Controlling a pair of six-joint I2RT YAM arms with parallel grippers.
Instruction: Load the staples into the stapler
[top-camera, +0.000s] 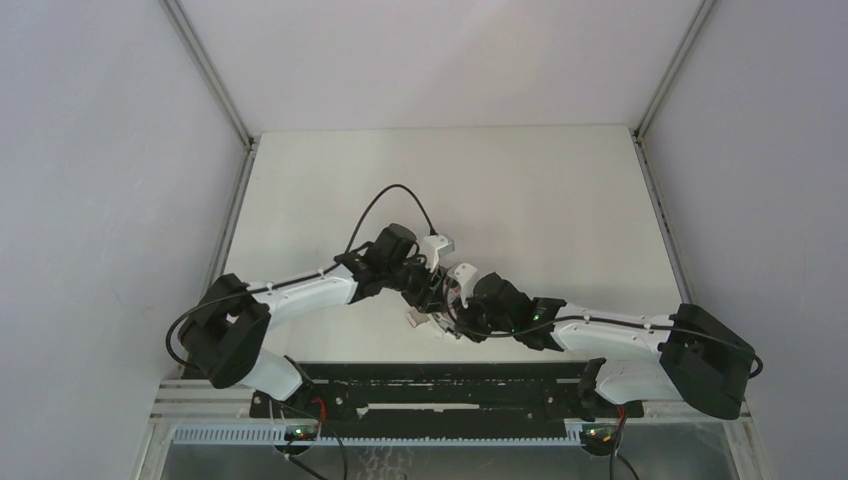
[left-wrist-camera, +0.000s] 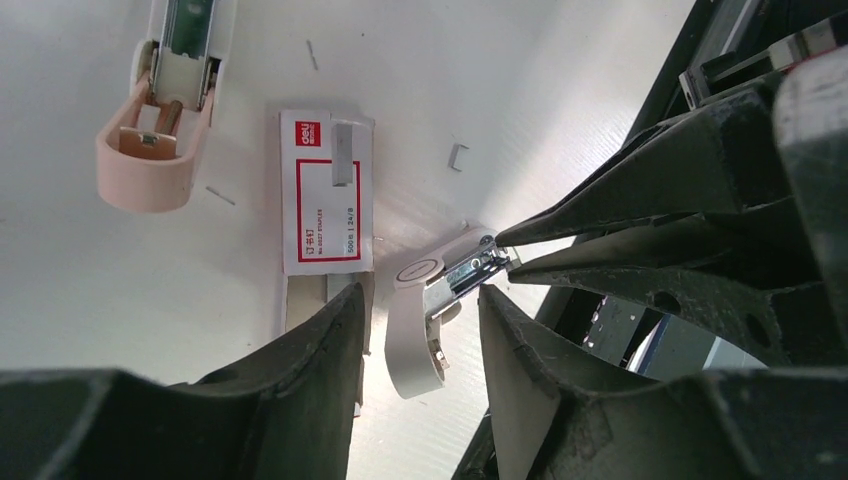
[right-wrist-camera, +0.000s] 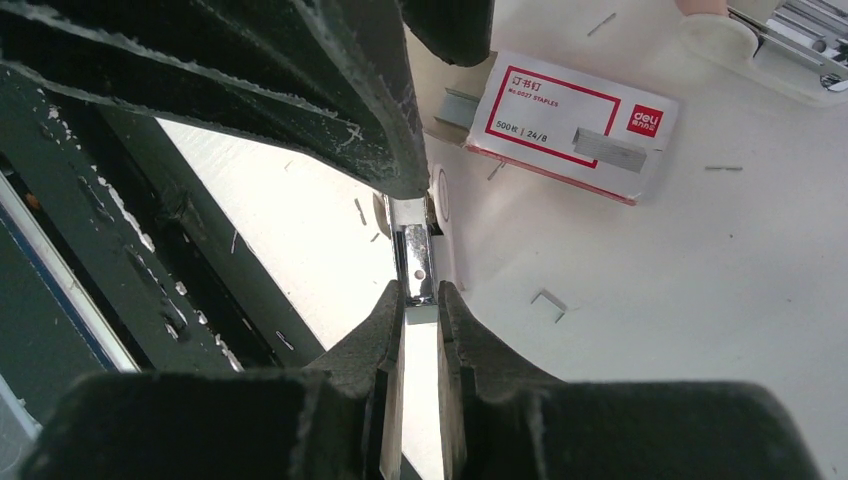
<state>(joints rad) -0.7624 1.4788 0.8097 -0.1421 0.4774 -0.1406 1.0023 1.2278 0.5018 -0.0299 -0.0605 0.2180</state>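
My right gripper (right-wrist-camera: 418, 295) is shut on the shiny metal rail (right-wrist-camera: 415, 260) of a small white stapler (left-wrist-camera: 410, 345), holding it just above the table. The left gripper (left-wrist-camera: 420, 300) stands open, its fingers on either side of the stapler's curved white end with a gap on both sides. In the left wrist view the right gripper (left-wrist-camera: 500, 250) comes in from the right. The white and red staples box (left-wrist-camera: 325, 190) (right-wrist-camera: 575, 120) lies flat beside the stapler, grey staples (right-wrist-camera: 455, 108) showing at its open end. Both grippers meet near the table's front centre (top-camera: 440, 300).
A second stapler (left-wrist-camera: 160, 140) (right-wrist-camera: 760, 45), pink and white, lies opened out beyond the box. Loose staples (left-wrist-camera: 458, 155) (right-wrist-camera: 548, 303) are scattered on the white table. The black rail (top-camera: 440, 385) runs along the near edge behind the grippers.
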